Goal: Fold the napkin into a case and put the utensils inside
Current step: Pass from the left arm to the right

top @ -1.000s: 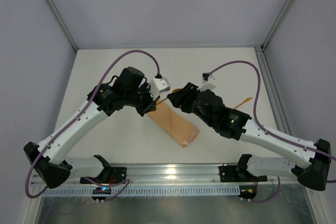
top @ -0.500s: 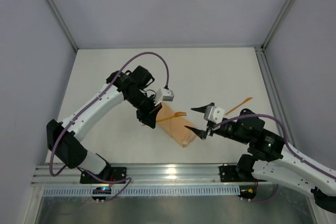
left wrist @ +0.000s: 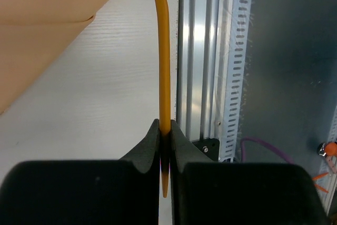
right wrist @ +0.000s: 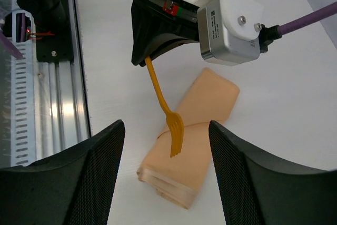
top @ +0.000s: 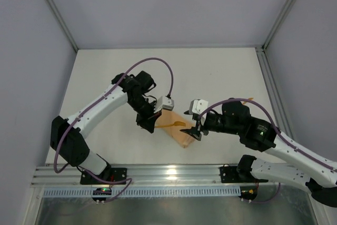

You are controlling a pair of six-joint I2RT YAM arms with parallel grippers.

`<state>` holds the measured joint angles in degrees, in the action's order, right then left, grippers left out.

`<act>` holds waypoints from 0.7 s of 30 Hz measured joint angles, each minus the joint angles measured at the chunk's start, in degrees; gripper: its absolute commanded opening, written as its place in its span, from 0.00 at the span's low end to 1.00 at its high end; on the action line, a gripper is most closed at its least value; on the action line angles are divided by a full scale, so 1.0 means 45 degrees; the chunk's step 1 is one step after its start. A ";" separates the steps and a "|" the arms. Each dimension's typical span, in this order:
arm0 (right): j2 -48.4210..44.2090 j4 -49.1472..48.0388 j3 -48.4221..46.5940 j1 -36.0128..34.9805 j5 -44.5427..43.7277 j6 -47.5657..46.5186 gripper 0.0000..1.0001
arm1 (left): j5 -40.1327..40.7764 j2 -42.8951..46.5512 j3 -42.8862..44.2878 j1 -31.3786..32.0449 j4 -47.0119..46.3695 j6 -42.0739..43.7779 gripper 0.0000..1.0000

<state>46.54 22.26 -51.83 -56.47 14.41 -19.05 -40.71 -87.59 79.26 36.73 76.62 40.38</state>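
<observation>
The left arm's fingers (left wrist: 142,151), black and smooth with rounded tips, are pressed together on the flat handle of a thin bright-orange plastic fork (right wrist: 160,96). The handle is pinched near its end, and a short stub shows below the tips. A white moulded camera housing with a metal screw (right wrist: 229,17) is mounted on that wrist. A red and green strip at its edge is too small to be read.

The fork is held out to the right, and its tines are seen over the middle of the peach-orange cloth case (top: 181,134), toward its right edge. Whether they touch the cloth cannot be told.

The case is a narrow folded rectangle with soft rounded edges and a slight sheen. It lies diagonally on the white, faintly wood-grained table (top: 105,77), between the two arms. Stacked layers of cloth are visible at its near end in the right wrist view.

A ribbed aluminium rail (left wrist: 202,51) and a white slotted strip (left wrist: 238,51) run along the near edge of the table.

The right arm's fingers (right wrist: 89,177), matt black and broad, are spread wide and hold nothing. They are held high above the table, over the right edge of the case.

Farther right, a sliver of a second orange plastic utensil (top: 249,98) shows beside a purple cable (top: 231,100).
</observation>
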 measured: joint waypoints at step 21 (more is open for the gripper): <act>0.2050 -0.0005 0.0806 0.2764 0.2827 0.6139 0.44 | 0.0607 -0.0151 -0.0223 0.0311 0.0034 0.1137 0.00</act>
<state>55.77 22.24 -48.21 -44.03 27.14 8.58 -37.98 -88.27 78.26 38.13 76.77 45.50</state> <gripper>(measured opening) 0.453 0.034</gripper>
